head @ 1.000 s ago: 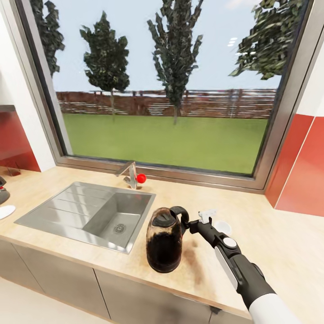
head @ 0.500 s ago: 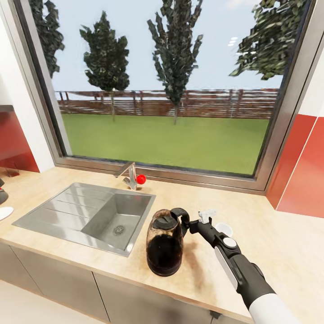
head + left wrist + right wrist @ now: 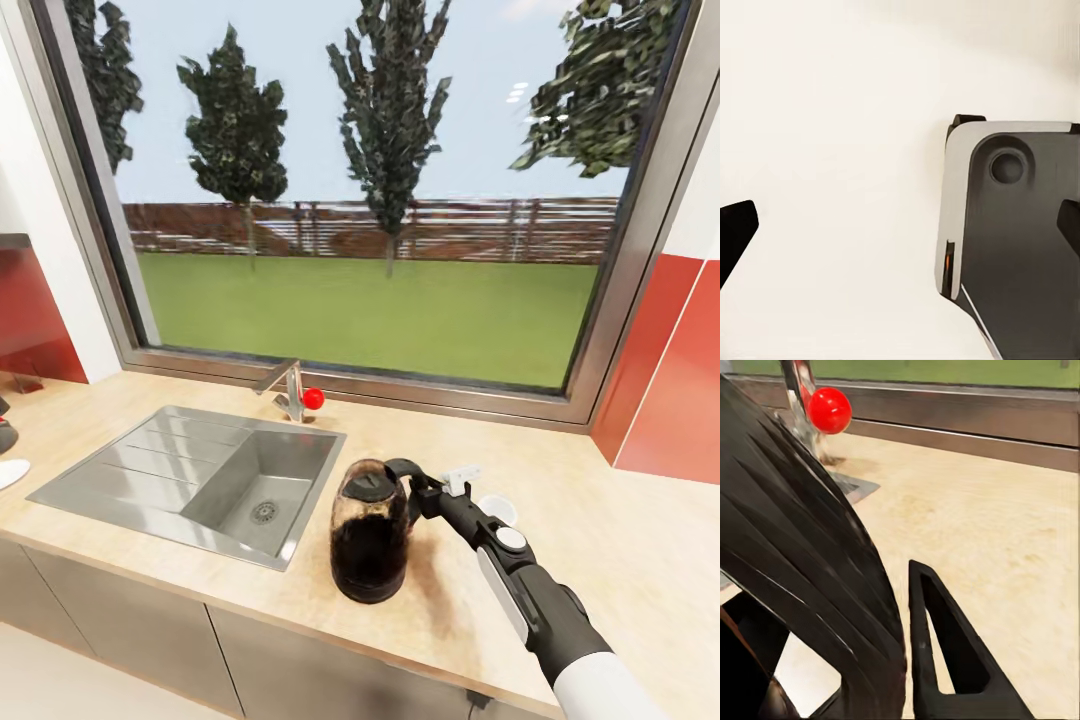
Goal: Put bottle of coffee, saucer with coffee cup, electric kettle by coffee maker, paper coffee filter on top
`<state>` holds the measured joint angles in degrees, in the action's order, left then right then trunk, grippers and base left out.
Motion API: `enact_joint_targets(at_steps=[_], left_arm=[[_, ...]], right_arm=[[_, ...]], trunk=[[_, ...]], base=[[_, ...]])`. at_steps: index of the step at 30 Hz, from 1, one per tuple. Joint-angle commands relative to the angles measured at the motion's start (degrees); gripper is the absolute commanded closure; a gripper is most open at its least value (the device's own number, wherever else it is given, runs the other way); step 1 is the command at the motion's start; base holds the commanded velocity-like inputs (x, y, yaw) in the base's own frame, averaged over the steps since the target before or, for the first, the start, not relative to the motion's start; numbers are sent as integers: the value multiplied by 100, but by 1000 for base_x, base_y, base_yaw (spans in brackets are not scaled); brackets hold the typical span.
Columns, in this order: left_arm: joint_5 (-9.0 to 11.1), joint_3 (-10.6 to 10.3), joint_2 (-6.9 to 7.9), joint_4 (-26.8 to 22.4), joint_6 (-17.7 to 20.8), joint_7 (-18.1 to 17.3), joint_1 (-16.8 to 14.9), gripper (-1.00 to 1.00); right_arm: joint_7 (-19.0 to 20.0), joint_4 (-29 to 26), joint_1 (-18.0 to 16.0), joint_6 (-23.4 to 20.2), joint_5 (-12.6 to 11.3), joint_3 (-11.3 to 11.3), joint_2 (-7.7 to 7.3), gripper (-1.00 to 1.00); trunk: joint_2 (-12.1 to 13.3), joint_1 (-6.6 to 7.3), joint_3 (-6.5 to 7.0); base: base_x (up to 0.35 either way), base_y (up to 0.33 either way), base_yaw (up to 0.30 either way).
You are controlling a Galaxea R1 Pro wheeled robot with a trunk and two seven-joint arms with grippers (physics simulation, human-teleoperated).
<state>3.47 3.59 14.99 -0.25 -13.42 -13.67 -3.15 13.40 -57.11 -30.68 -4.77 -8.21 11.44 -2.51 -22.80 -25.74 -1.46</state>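
A dark, see-through electric kettle (image 3: 368,540) stands on the beige countertop (image 3: 600,540) just right of the sink. My right gripper (image 3: 414,491) is shut on the kettle's black handle (image 3: 402,470). In the right wrist view the curved handle (image 3: 802,547) runs close across the picture beside one black finger (image 3: 945,660). I cannot tell whether the kettle's base touches the counter. My left gripper (image 3: 900,229) is open over a pale surface, with a grey and white part of the robot (image 3: 1012,232) below it.
A steel sink (image 3: 190,480) with a tap and red knob (image 3: 314,397) sits left of the kettle. A small white round object (image 3: 498,507) lies behind my right wrist. At the far left edge are a white disc (image 3: 10,471) and a dark object (image 3: 6,434). A large window backs the counter.
The kettle tipped slightly, then straightened and shifted a little to the right with my right gripper on its handle. The view itself also shifted slightly.
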Motion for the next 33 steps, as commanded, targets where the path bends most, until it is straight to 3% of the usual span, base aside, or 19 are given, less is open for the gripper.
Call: enact_joint_targets(at_steps=[1,4,8,33], left_arm=[[42,50,5,7,5,238,-9,-100],[49,45,8,7,-17,525,-10,-100],[32,19,-19,7,-36,656,-10,-100],[-2,46,-33,19,-28,698,-10,-100]], right_arm=[[14,-2,-4,-41,-58,16,-4,100],[14,-2,-5,-41,-58,20,-4,100],[14,-2,-7,-41,-58,20,-4,100],[14,-17,-2,-50,-58,25,-4,100]], trunk=[[-12,-4,-15],[-12,-4,-15],[-12,-4,-15],[-12,-4,-15]], base=[[0,0,0],[0,0,0],[0,0,0],[0,0,0]])
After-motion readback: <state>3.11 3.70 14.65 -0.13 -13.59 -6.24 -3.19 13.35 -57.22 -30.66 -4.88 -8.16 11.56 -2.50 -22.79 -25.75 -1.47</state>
